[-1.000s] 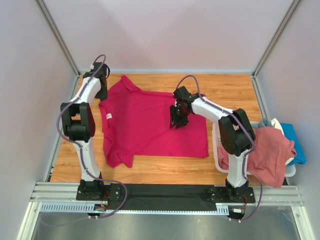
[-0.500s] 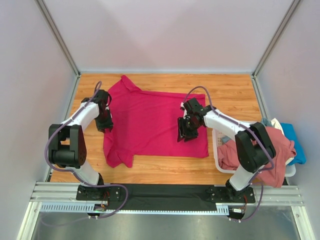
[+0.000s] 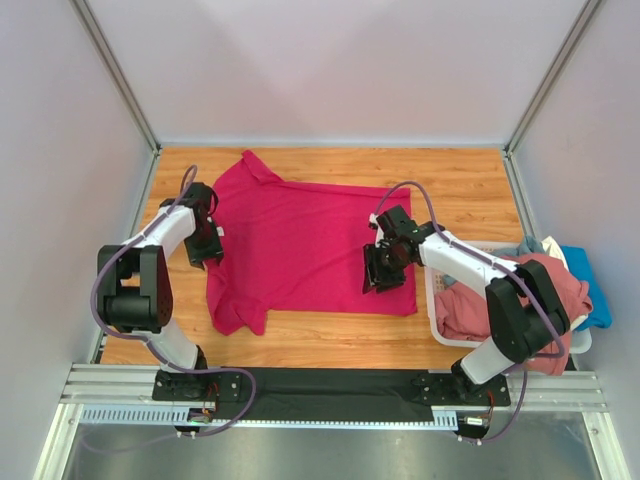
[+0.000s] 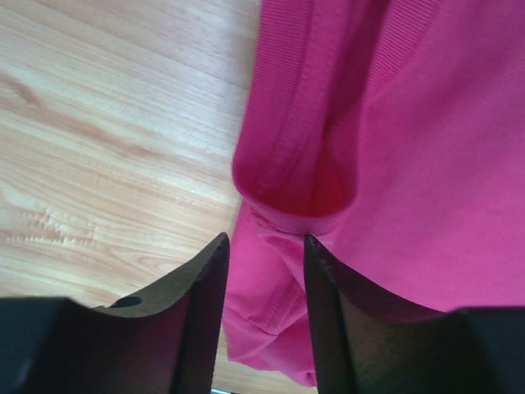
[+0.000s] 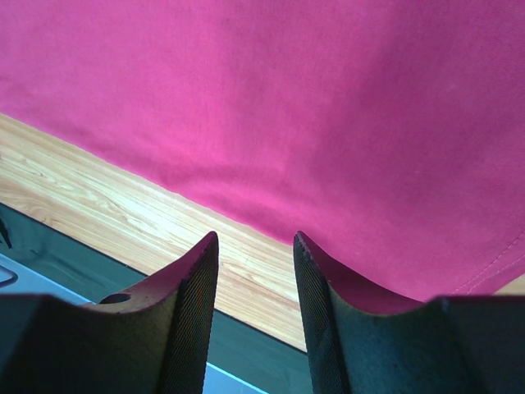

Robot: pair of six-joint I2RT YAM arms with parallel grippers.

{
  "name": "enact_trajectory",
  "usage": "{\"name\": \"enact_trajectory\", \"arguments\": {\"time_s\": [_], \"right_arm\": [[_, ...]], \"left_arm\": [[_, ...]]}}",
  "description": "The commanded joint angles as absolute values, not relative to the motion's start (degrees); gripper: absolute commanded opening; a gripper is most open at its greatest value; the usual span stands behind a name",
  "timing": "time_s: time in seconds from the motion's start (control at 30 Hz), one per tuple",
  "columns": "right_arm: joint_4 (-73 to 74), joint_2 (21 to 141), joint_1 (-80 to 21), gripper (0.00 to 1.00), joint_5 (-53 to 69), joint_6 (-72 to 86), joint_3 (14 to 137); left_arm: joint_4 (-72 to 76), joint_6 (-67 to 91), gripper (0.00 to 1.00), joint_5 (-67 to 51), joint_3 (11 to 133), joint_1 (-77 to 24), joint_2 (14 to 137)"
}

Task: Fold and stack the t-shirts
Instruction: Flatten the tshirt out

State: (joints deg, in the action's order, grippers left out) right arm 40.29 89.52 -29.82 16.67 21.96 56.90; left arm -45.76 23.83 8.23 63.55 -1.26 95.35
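the magenta-red t-shirt [image 3: 300, 240] lies spread flat on the wooden table [image 3: 460, 180], filling the middle of the top view, with its collar toward the left edge and its hem toward the right. one sleeve points to the upper left of the frame and the other lies folded at the lower left. the left gripper [image 3: 208, 250] sits at the shirt's left edge, by the neckline. in the left wrist view its two dark fingers [image 4: 205, 287] rise from the bottom of the frame, parted, and a rounded fold of the ribbed collar lies just past their tips. bare wood fills the left half of that frame and magenta cloth the right. nothing is pinched between them, so this tool is released. the right gripper [image 3: 380, 275] hangs over the shirt's lower right corner, close to the near hem. in the right wrist view its fingers [image 5: 193, 304] are likewise apart, with nothing between them. through the gap show the straight cloth edge, a band of wood and the black strip [image 3: 330, 385] along the table's near side. at the right edge of the top view a white basket [image 3: 432, 300] holds a dusty pink shirt [image 3: 540, 300] that drapes over its rim. a blue shirt [image 3: 598, 290] and a whitish shirt [image 3: 555, 248] lie bunched just behind it.
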Motion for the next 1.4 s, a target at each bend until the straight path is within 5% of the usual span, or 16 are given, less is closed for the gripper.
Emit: {"name": "enact_trajectory", "arguments": {"time_s": [0.0, 0.2, 0.47, 0.9, 0.97, 1.0, 1.13, 1.37], "right_arm": [[38.6, 88.1, -29.1, 0.43, 17.1, 20.7, 56.1], [38.8, 89.3, -28.9, 0.43, 16.7, 21.4, 56.0], [41.6, 94.9, -27.8, 0.31, 10.0, 23.6, 56.2], [42.2, 100.3, -24.7, 0.23, 5.0, 25.1, 56.7], [43.0, 100.8, -24.4, 0.23, 3.6, 24.4, 57.6], [43.4, 100.6, -24.4, 0.23, 3.3, 23.9, 58.9], [46.2, 98.6, -25.0, 0.27, 3.8, 22.6, 63.1], [48.0, 93.3, -26.0, 0.54, 4.4, 22.5, 72.8]], "left_arm": [[-44.0, 24.0, 0.50, 9.0, 63.2, -0.4, 96.2], [-41.9, 23.6, 0.41, 7.3, 63.1, 2.4, 98.3], [-44.8, 21.8, 0.00, 12.7, 64.4, 3.1, 95.8], [-48.7, 19.8, 0.01, 22.0, 66.4, 14.8, 95.4], [-50.3, 20.5, 0.18, 23.9, 67.2, 16.3, 95.0], [-50.8, 20.7, 0.45, 24.2, 67.3, 16.1, 94.4], [-52.8, 21.4, 0.75, 21.4, 67.1, 15.3, 88.3], [-51.3, 18.8, 0.72, 8.5, 70.4, 7.6, 80.6]]}}
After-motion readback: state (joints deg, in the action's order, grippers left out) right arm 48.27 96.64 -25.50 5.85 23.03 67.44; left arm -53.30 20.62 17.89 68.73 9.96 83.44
